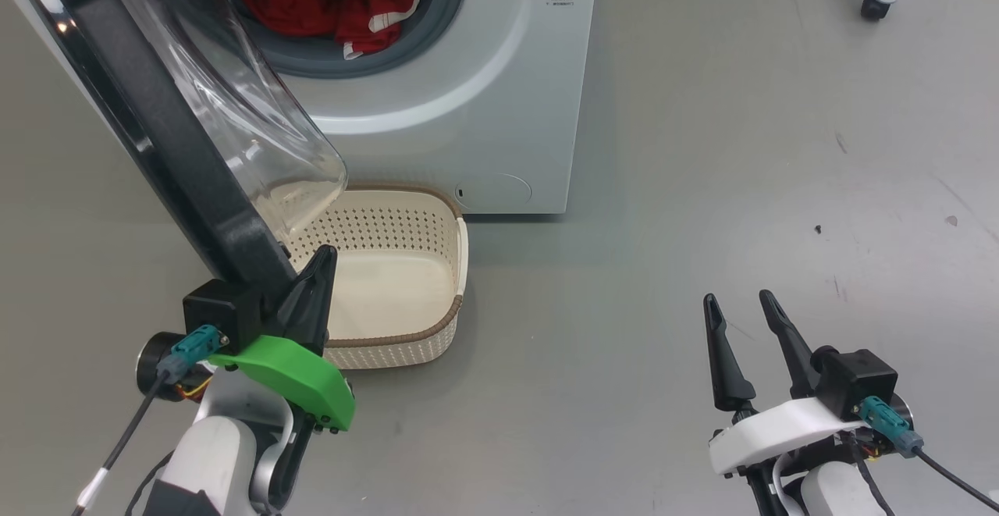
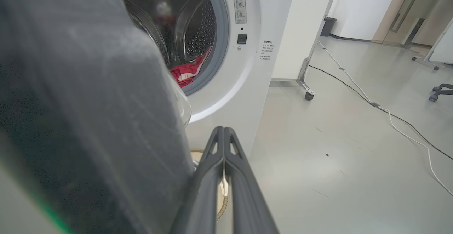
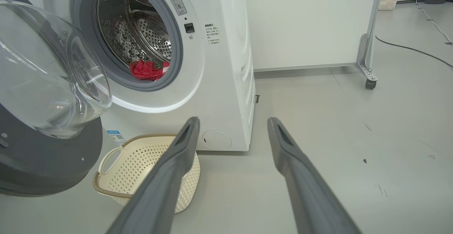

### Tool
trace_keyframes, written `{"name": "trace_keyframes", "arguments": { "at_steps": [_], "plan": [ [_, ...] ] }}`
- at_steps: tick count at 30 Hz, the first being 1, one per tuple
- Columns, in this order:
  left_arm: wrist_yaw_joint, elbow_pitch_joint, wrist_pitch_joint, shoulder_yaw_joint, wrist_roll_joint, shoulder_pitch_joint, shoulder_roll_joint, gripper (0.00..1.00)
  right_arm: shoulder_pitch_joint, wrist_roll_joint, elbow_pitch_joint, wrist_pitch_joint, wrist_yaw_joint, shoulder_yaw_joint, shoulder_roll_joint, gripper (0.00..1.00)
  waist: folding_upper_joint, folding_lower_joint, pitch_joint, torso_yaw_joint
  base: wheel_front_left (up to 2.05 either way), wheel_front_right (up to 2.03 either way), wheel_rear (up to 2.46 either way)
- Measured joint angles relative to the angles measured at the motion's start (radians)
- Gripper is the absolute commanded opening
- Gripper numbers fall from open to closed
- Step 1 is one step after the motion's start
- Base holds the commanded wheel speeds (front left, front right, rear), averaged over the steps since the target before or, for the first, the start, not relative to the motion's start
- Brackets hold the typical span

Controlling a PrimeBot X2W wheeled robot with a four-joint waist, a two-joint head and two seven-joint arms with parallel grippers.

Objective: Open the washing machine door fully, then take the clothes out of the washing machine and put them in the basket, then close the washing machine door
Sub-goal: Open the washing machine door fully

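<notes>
Grey floor: basket, washing machine

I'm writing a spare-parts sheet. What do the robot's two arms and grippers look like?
The left gripper and right gripper each have two long tapering dark fingers, a black box-shaped block and a teal plug on a black cable. The left carries a curved green shell, the right a white shell. The forearms are pale.
</notes>
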Motion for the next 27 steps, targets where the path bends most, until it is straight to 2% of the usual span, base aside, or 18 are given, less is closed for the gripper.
{"name": "trace_keyframes", "arguments": {
  "at_steps": [14, 27],
  "plan": [
    [0.006, 0.031, -0.027, 0.004, -0.007, 0.000, -0.006, 0.00, 0.000, -0.008, 0.012, 0.000, 0.006, -0.005, 0.003, 1.00, 0.0000, 0.0000, -0.001, 0.009, 0.00, 0.00, 0.00],
    [0.006, 0.060, -0.061, -0.003, -0.021, -0.001, -0.018, 0.00, 0.000, -0.016, 0.012, 0.000, 0.010, -0.027, 0.003, 1.00, 0.0000, 0.0000, 0.005, 0.078, 0.00, 0.00, 0.00]
  ]
}}
